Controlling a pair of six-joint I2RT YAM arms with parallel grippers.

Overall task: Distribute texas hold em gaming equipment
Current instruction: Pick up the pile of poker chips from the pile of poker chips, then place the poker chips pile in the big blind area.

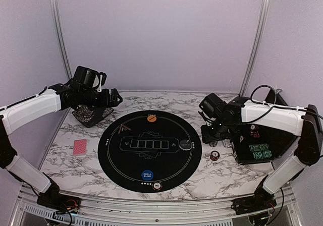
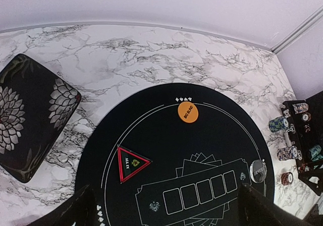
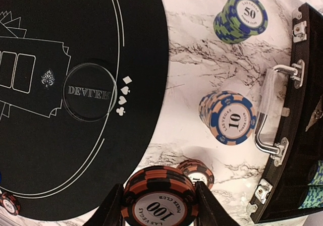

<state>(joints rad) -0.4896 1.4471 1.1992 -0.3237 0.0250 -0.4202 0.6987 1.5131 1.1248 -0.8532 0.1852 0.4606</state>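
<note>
1. Right pincer (image 3: pixel 159 215): jaws part-way in, pinching the 100 stack (image 3: pixel 160 190) by its edges. It sits low in my wrist view, just beside the right rim of the mat (image 3: pixel 75 150).
2. Loose stack (image 3: pixel 200 170): on the marble (image 3: pixel 192 59), just beyond the held stack and partly hidden by it.
3. 10 stack (image 3: pixel 228 117) and 50 stack (image 3: pixel 241 18): both upright on the marble between the mat and the case (image 3: pixel 303 135), apart from each other, with the 50 stack the farther.
4. Dealer button (image 3: pixel 91 91): flat on the mat, just inside its right rim.
5. Governing relation: the mat lies to the pincer's left and the case to its right. Chips are round, so I see no long axis to square up. I judge that only a leftward carry is needed.
6. Blue button (image 1: pixel 147 175) with a single chip (image 1: pixel 157 186): at the mat's near rim. Orange button (image 1: pixel 151 118): at the far rim. Marker (image 2: pixel 130 163): on the mat's left part.
7. Cards (image 1: pixel 80 147): on the marble left of the mat, well apart from the right pincer. The left arm is nearer.
8. Left pincer (image 1: pixel 112 99): spread wide and empty, at far left near the pouch (image 1: pixel 91 116).
</note>
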